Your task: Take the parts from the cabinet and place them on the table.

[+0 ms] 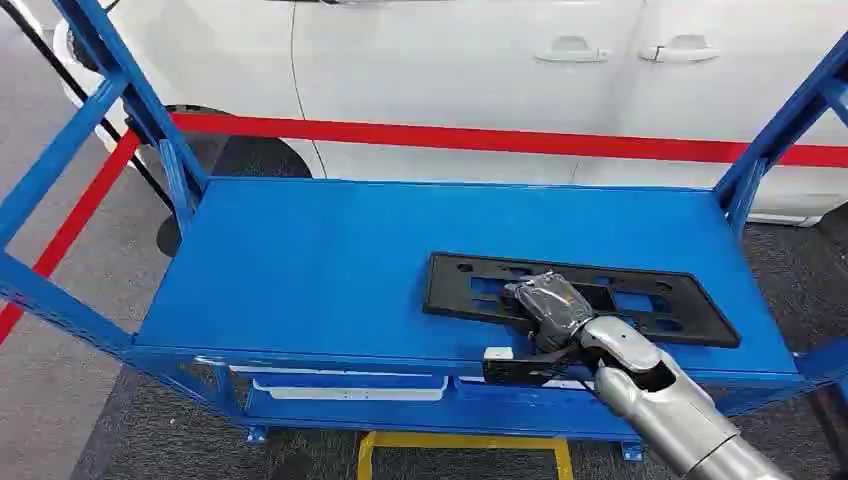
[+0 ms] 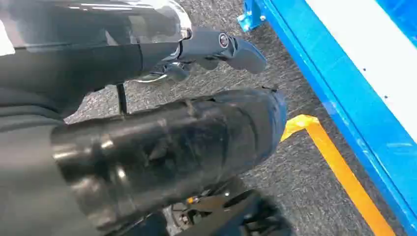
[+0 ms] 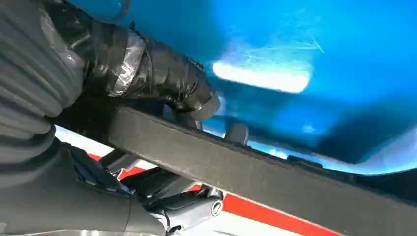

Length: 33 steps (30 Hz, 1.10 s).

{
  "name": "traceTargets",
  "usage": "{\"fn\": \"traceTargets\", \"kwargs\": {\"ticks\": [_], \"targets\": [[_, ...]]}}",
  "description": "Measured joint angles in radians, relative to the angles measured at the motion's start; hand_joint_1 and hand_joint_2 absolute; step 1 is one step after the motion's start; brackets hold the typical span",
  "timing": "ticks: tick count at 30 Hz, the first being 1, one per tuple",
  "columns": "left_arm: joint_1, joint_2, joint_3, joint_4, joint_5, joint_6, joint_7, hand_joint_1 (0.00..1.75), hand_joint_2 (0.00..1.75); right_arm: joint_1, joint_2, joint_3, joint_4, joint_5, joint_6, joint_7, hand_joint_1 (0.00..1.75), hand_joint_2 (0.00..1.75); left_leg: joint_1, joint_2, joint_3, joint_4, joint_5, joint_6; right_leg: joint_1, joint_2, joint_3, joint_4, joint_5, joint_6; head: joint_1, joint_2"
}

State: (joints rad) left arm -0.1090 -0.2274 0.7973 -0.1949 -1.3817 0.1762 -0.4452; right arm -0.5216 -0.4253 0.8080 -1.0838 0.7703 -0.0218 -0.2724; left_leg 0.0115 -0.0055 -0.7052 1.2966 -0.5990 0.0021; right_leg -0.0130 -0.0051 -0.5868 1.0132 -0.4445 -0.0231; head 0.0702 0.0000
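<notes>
Right hand (image 1: 548, 312) grips seemingly flat plate (image 1: 640, 298), lengthwise left-right.

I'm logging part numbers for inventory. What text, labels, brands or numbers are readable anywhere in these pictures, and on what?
None can be read.
Black plastic part under the right hand: no lettering visible.
White strips on the blue table front edge: blank or too small to tell.
White car behind: no badge or plate in view.
</notes>
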Motion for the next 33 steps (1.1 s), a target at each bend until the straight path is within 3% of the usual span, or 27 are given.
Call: {"fn": "traceTargets", "kwargs": {"ticks": [1,2,5,6,8,9,11,12,14,15,16,17,18,20,22,25,26,27,28,30,31,32,33], "targets": [[0.001,0.000,0.000,0.000,0.002,0.000,0.000,0.00,0.00,0.005,0.000,-0.002,-0.003,0.022,-0.015,0.007,1.75,1.75,0.000,0.000,-0.017,0.032,0.001,-0.001,0.000,0.000,-0.001,0.002,0.000,0.000,0.000,0.000],[0.002,0.000,0.000,0.000,0.006,0.000,0.000,0.00,0.00,0.009,0.000,-0.002,-0.008,0.052,-0.035,0.016,1.75,1.75,0.001,0.000,-0.007,0.008,0.026,-0.001,0.000,0.000,-0.002,0.004,-0.001,0.001,0.000,0.000],[0.001,0.002,0.000,0.000,0.010,0.002,0.000,0.00,0.00,0.016,0.003,-0.002,-0.044,0.185,-0.106,0.074,1.75,1.75,0.002,0.001,0.109,-0.234,0.149,0.003,-0.003,0.002,-0.003,0.015,-0.008,0.010,0.000,0.000],[0.000,0.002,0.000,0.000,0.011,0.003,0.000,0.00,0.00,0.016,0.004,-0.002,-0.063,0.234,-0.129,0.094,1.75,1.75,-0.003,-0.001,0.122,-0.261,0.132,0.006,0.004,0.004,-0.008,0.021,-0.011,0.016,0.000,0.000],[0.002,0.002,0.000,0.000,0.018,0.006,0.000,0.00,0.00,0.016,0.006,-0.003,-0.104,0.322,-0.157,0.135,1.75,1.75,-0.003,-0.001,0.115,-0.263,0.137,0.014,0.004,0.006,-0.013,0.021,-0.006,0.025,0.001,0.000],[0.004,0.002,0.000,0.000,0.020,0.007,0.000,0.00,0.00,0.017,0.010,-0.002,-0.131,0.377,-0.169,0.156,1.75,1.75,-0.007,-0.001,0.115,-0.262,0.137,0.021,0.001,0.006,-0.013,0.017,-0.003,0.031,0.000,0.000],[0.003,0.000,0.000,0.000,0.022,0.009,0.002,0.00,0.00,0.017,0.015,-0.002,-0.181,0.459,-0.182,0.192,1.75,1.75,0.000,0.003,0.121,-0.279,0.149,0.038,-0.004,0.007,-0.019,0.025,-0.014,0.042,0.001,0.000],[0.000,0.000,0.001,0.000,0.023,0.010,0.002,0.00,0.00,0.015,0.023,0.000,-0.203,0.489,-0.187,0.203,1.75,1.75,0.000,0.002,0.121,-0.282,0.150,0.043,-0.003,0.005,-0.031,0.056,-0.039,0.044,0.001,0.000],[-0.001,0.000,0.001,0.000,0.026,0.012,0.003,0.00,0.00,0.013,0.041,0.006,-0.247,0.544,-0.198,0.225,1.75,1.75,-0.001,0.003,0.119,-0.282,0.151,0.048,-0.004,0.005,-0.098,0.209,-0.119,0.051,0.000,0.000],[0.000,0.000,0.001,0.000,0.027,0.012,0.003,0.00,0.00,0.013,0.050,0.010,-0.266,0.564,-0.199,0.234,1.75,1.75,-0.002,0.002,0.119,-0.281,0.150,0.048,-0.004,0.005,-0.132,0.282,-0.146,0.053,0.001,0.000],[0.001,0.000,0.001,0.000,0.027,0.013,0.004,0.00,0.00,0.014,0.058,0.014,-0.280,0.575,-0.202,0.242,1.75,1.75,-0.002,0.002,0.118,-0.279,0.150,0.049,-0.004,0.005,-0.156,0.330,-0.154,0.053,0.000,0.000],[0.001,0.000,0.001,0.000,0.027,0.013,0.005,0.00,0.00,0.015,0.068,0.018,-0.294,0.587,-0.207,0.249,1.75,1.75,-0.002,0.001,0.118,-0.278,0.149,0.048,-0.004,0.005,-0.156,0.324,-0.137,0.053,0.001,0.000],[0.000,0.000,0.001,0.000,0.027,0.014,0.005,0.00,0.00,0.016,0.077,0.022,-0.308,0.599,-0.213,0.258,1.75,1.75,-0.002,0.000,0.119,-0.277,0.147,0.047,-0.004,0.005,-0.134,0.275,-0.101,0.051,0.001,0.000],[-0.001,-0.002,0.001,0.000,0.028,0.018,0.005,0.00,0.00,0.015,0.096,0.030,-0.340,0.620,-0.230,0.273,1.75,1.75,-0.002,-0.001,0.123,-0.274,0.142,0.041,-0.004,0.005,-0.046,0.093,-0.006,0.042,0.001,0.000],[-0.002,-0.003,0.001,0.000,0.029,0.019,0.006,0.00,0.00,0.015,0.115,0.039,-0.363,0.639,-0.252,0.282,1.75,1.75,-0.010,-0.001,0.117,-0.266,0.138,0.032,0.004,0.005,-0.016,0.020,-0.014,0.035,0.000,0.000],[0.000,-0.003,0.001,0.000,0.029,0.021,0.010,0.00,0.00,0.026,0.140,0.058,-0.397,0.668,-0.276,0.301,1.75,1.75,-0.007,-0.001,0.117,-0.274,0.144,0.018,0.008,0.008,-0.018,0.025,-0.013,0.023,0.000,0.000],[-0.001,-0.003,0.001,0.000,0.030,0.022,0.012,0.00,0.00,0.028,0.151,0.065,-0.407,0.677,-0.280,0.309,1.75,1.75,-0.008,-0.001,0.114,-0.271,0.135,0.011,-0.003,0.008,-0.014,0.016,-0.008,0.014,0.000,0.000],[-0.001,-0.003,0.001,0.000,0.031,0.023,0.013,0.00,0.00,0.030,0.161,0.069,-0.415,0.684,-0.286,0.316,1.75,1.75,-0.004,0.000,0.107,-0.249,0.119,0.006,-0.002,0.008,-0.012,0.013,-0.007,0.009,0.001,0.000],[-0.002,-0.003,0.001,0.000,0.031,0.024,0.013,0.00,0.00,0.031,0.175,0.076,-0.426,0.696,-0.299,0.328,1.75,1.75,-0.004,0.000,0.081,-0.192,0.083,0.003,-0.002,0.007,-0.012,0.013,-0.008,0.000,-0.001,0.000],[-0.001,-0.003,0.001,0.000,0.031,0.024,0.014,0.00,0.00,0.038,0.199,0.091,-0.439,0.712,-0.316,0.343,1.75,1.75,-0.001,0.000,0.007,-0.035,0.012,-0.005,0.000,0.007,-0.012,0.013,-0.010,-0.004,0.000,0.000],[0.000,-0.003,0.001,0.000,0.031,0.024,0.014,0.00,0.00,0.043,0.209,0.098,-0.442,0.714,-0.319,0.346,1.75,1.75,-0.001,0.000,-0.023,0.026,-0.005,-0.007,0.001,0.007,-0.012,0.015,-0.011,-0.005,0.000,0.000],[0.001,-0.003,0.001,0.000,0.032,0.024,0.014,0.00,0.00,0.049,0.219,0.109,-0.444,0.716,-0.322,0.349,1.75,1.75,-0.001,0.000,-0.034,0.043,0.005,-0.008,0.001,0.007,-0.011,0.016,-0.011,-0.006,0.000,0.000],[0.001,-0.003,0.001,0.000,0.035,0.024,0.014,0.00,0.00,0.055,0.230,0.117,-0.445,0.719,-0.325,0.350,1.75,1.75,-0.001,0.000,-0.019,0.007,0.038,-0.007,0.001,0.008,-0.010,0.016,-0.012,-0.006,0.000,0.000]]}}
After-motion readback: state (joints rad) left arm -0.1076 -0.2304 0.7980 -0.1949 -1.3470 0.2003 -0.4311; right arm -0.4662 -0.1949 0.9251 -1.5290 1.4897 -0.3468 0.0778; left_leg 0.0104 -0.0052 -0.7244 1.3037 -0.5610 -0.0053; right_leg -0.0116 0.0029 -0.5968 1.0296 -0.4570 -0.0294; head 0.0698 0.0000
